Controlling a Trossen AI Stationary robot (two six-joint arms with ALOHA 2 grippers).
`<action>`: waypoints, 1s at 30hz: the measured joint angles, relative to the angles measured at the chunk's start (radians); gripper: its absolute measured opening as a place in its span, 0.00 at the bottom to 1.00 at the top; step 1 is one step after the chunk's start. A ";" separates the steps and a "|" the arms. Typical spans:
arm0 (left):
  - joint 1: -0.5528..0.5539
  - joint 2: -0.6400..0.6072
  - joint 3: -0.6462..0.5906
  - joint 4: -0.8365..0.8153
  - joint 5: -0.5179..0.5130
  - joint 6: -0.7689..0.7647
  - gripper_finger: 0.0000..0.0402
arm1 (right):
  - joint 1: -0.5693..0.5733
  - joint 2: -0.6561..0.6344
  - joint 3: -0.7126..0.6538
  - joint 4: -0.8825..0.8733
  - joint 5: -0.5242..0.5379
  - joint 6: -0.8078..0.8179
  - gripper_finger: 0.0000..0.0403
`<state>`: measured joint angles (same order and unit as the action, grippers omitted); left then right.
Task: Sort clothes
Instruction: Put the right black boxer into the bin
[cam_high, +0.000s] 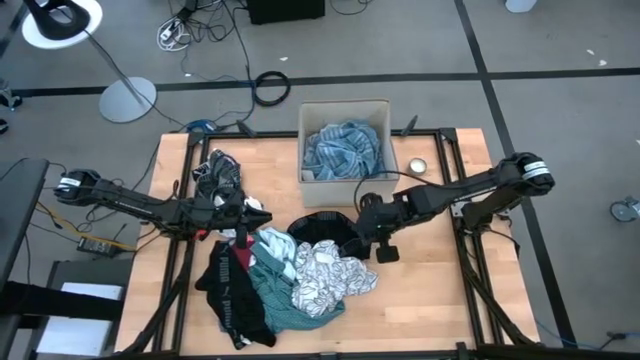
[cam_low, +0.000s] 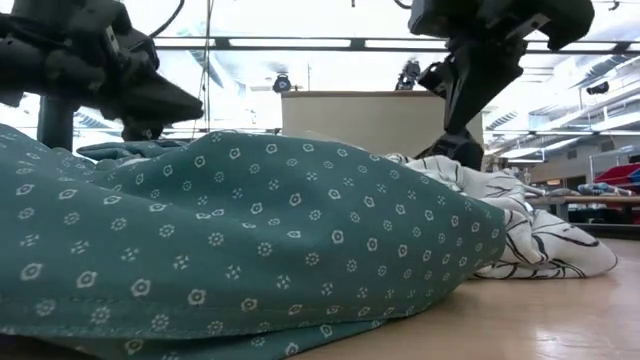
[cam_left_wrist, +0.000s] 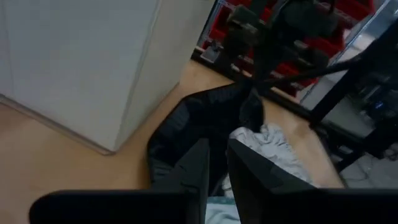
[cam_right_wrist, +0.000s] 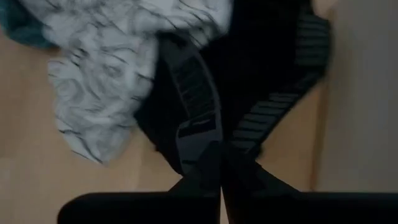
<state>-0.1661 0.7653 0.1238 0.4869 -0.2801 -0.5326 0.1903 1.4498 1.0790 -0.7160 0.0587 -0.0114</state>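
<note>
The wooden bench (cam_high: 430, 290) carries a heap of clothes at its middle and front. In the high view the right hand (cam_high: 352, 243) moves well above the bench at the heap's right edge, on the black garment (cam_high: 322, 226) that lies just in front of the cardboard box (cam_high: 345, 112). The right wrist view shows its two fingers (cam_right_wrist: 194, 127) drawn together at the tips with the black fabric (cam_right_wrist: 261, 56) around and under them, so the hand is closed on the black garment. Beside that garment lies the white piece with black line pattern (cam_high: 335, 270), touching it; the same piece fills the upper left of the right wrist view (cam_right_wrist: 106, 81). The teal shirt with small white dots (cam_high: 285, 300) lies under and in front of the white piece, and it fills the foreground of the low view (cam_low: 220, 230). A black piece with white lettering (cam_high: 232, 290) lies at the heap's left side. A black-and-white patterned piece (cam_high: 218, 172) lies apart at the bench's back left. A light blue shirt (cam_high: 342, 150) lies inside the box. A small round metal tin (cam_high: 417, 166) stands just right of the box. The left hand (cam_high: 238, 212) is at the heap's back left edge; its fingers (cam_left_wrist: 196, 165) stand slightly apart, and whether they pinch cloth cannot be told.
</note>
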 joint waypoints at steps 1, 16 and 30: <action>0.000 0.011 0.002 0.006 0.005 -0.015 0.16 | 0.004 -0.010 -0.001 -0.021 0.025 -0.002 0.00; -0.001 0.033 0.002 0.011 0.033 -0.006 0.16 | -0.019 -0.213 0.222 0.008 0.262 -0.126 0.00; 0.000 0.033 0.002 0.017 0.030 0.111 0.16 | -0.152 -0.210 0.439 0.464 0.276 -0.407 0.00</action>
<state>-0.1658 0.7986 0.1261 0.5042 -0.2497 -0.4221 0.0383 1.2400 1.5181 -0.2517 0.3347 -0.4185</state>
